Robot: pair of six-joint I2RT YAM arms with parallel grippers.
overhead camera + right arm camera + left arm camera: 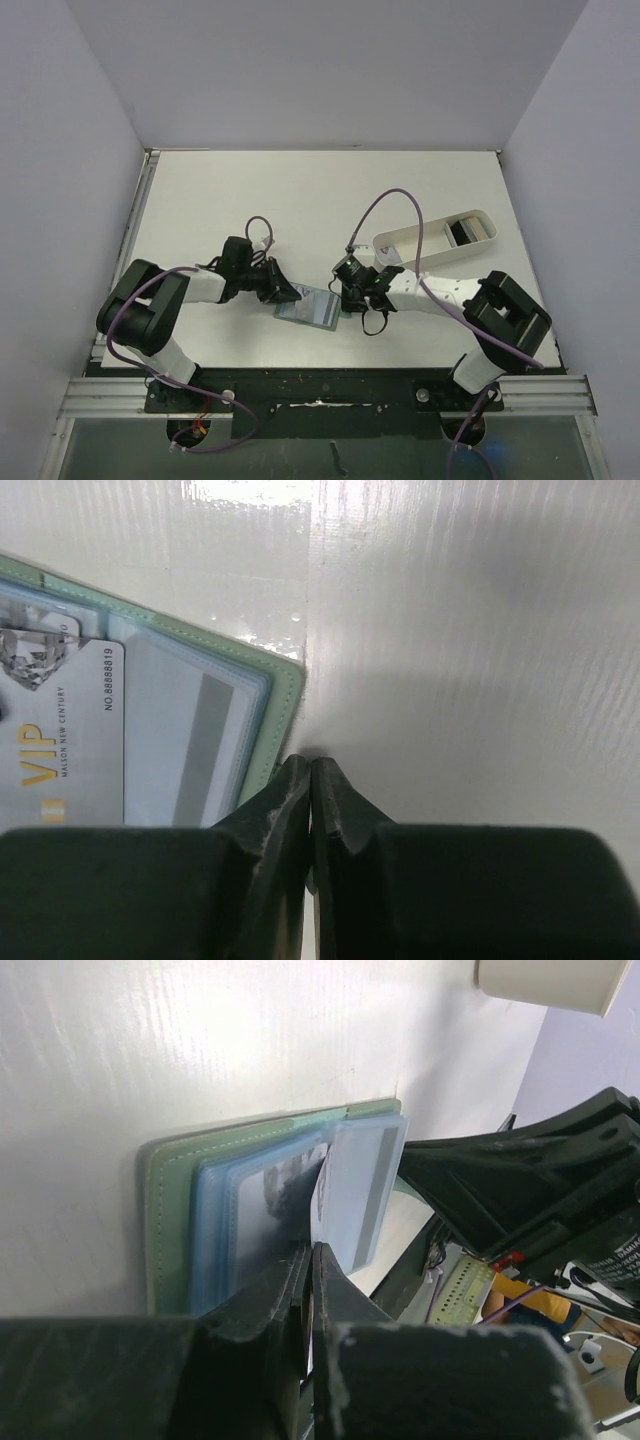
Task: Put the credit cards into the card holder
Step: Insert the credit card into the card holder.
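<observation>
The card holder (308, 310) lies open on the table between my two grippers, green cover (168, 1210) outside, pale blue sleeves inside. My left gripper (312, 1250) is shut on a silvery VIP card, held on edge over the sleeves. The same card shows in the right wrist view (190, 745) beside a grey stripe in the holder. My right gripper (312, 762) is shut, its tips on the table at the holder's right edge (275, 705). More cards (470, 230), dark and beige, lie in the tray.
A long white oval tray (420, 245) stands at the back right, just behind my right arm; its rim shows in the left wrist view (550, 980). My right gripper's black body (520, 1190) is close beside the held card. White walls enclose the table.
</observation>
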